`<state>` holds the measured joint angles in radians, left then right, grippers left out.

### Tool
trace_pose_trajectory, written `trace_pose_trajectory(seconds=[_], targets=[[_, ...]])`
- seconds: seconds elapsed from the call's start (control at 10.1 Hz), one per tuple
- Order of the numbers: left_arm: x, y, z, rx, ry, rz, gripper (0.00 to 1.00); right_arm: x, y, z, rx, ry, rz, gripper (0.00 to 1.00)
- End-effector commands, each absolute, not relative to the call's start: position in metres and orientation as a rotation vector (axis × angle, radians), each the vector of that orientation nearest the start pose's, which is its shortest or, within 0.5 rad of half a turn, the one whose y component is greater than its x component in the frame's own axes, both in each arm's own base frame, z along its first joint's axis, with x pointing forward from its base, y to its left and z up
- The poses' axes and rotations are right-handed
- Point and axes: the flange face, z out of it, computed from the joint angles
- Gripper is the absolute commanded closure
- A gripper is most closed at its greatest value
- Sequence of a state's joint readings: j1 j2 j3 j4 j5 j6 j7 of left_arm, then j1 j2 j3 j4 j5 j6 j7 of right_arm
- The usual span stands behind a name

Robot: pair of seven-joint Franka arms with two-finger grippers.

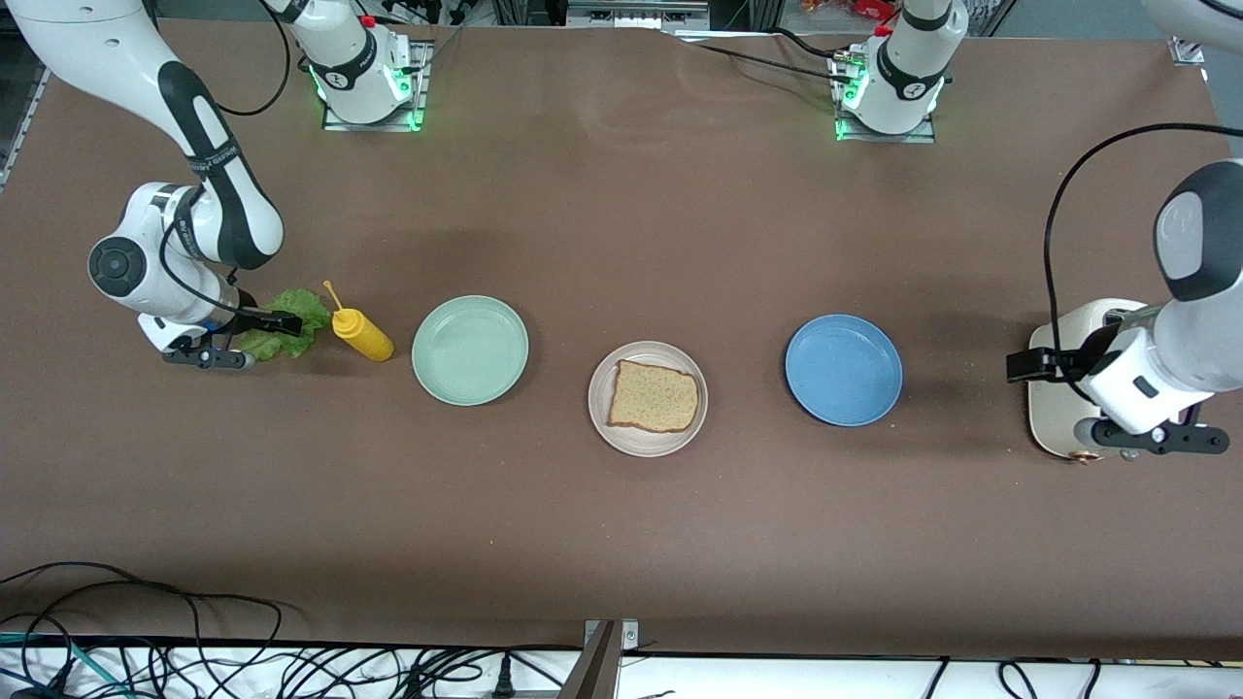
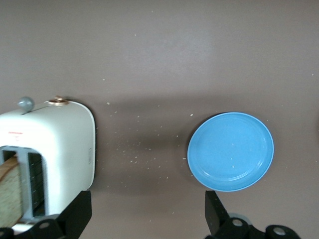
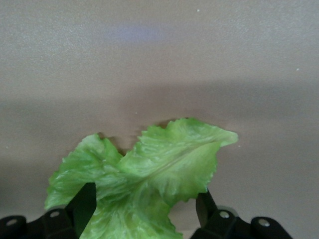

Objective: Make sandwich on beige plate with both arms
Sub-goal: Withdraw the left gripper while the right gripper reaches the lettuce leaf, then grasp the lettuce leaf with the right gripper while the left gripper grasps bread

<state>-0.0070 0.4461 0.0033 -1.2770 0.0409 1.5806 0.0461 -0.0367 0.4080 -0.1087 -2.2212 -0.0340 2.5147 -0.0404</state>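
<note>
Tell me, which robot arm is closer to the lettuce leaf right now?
The right one. The right gripper is over the lettuce leaf, jaws open astride it. The left gripper is at the table's left-arm end, over the toaster.

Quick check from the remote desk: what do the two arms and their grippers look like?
Both arms are glossy white with black joint sections and thin black cables looping alongside. The right arm carries small white lettering on a black band. Each base glows green. The left gripper and right gripper are black, each with two blunt fingers.
</note>
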Motion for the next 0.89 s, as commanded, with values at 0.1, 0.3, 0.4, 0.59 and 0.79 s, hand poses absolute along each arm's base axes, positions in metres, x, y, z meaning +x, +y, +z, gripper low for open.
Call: trace_pose_trajectory(seconds=[0.1, 0.3, 0.4, 0.59, 0.79], targets=[[0.65, 0.002, 0.521, -3.056, 0.083, 0.277, 0.0, 0.532, -0.08, 0.173, -3.194, 0.101, 0.196, 0.87], [0.64, 0.005, 0.534, -3.054, 0.076, 0.305, 0.0, 0.537, -0.081, 0.182, -3.196, 0.082, 0.167, 1.0], [0.636, 0.008, 0.539, -3.054, 0.068, 0.31, 0.0, 0.538, -0.08, 0.191, -3.195, 0.082, 0.169, 1.0], [0.622, 0.014, 0.551, -3.056, 0.054, 0.304, 0.0, 0.551, -0.08, 0.221, -3.191, 0.07, 0.206, 1.0], [0.608, 0.013, 0.564, -3.057, 0.056, 0.288, 0.0, 0.571, -0.084, 0.26, -3.178, 0.049, 0.312, 1.0]])
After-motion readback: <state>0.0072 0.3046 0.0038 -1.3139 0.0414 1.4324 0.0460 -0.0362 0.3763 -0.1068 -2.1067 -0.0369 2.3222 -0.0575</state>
